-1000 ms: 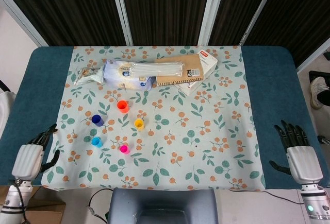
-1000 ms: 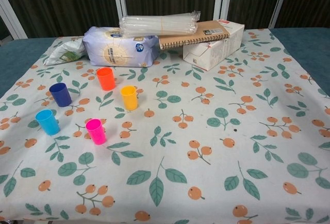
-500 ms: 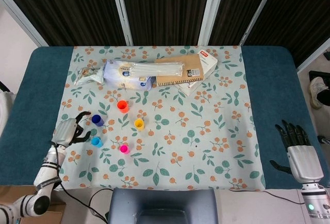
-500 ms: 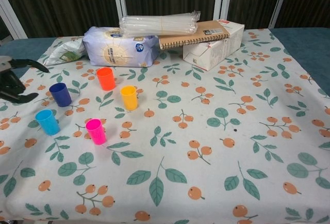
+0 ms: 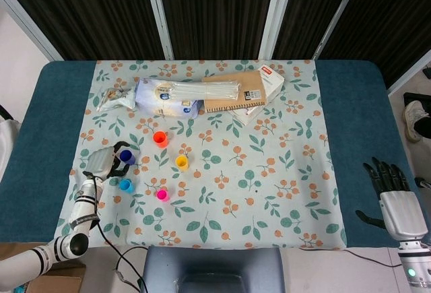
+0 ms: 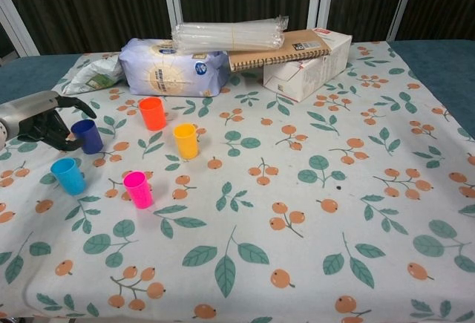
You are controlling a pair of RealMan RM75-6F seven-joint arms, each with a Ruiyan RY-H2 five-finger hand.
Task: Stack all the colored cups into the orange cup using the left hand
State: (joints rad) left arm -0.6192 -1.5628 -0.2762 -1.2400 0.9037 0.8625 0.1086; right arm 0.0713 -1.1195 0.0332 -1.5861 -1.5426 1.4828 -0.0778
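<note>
Left hand reaching for the dark blue cup

The tabletop (image 6: 312, 211) carries everything; the left hand (image 6: 46, 119), fingers partly closed, curls around the dark blue cup (image 6: 87, 136), apparently to grasp it. The orange cup (image 6: 152, 113) stands just beyond.

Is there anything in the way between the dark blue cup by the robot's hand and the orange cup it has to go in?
Nothing visible blocks it. The small dark blue plastic cup sits right at the left hand, and only bare flowered tablecloth lies between it and the small orange plastic cup. The yellow cup stands off to the side.
</note>
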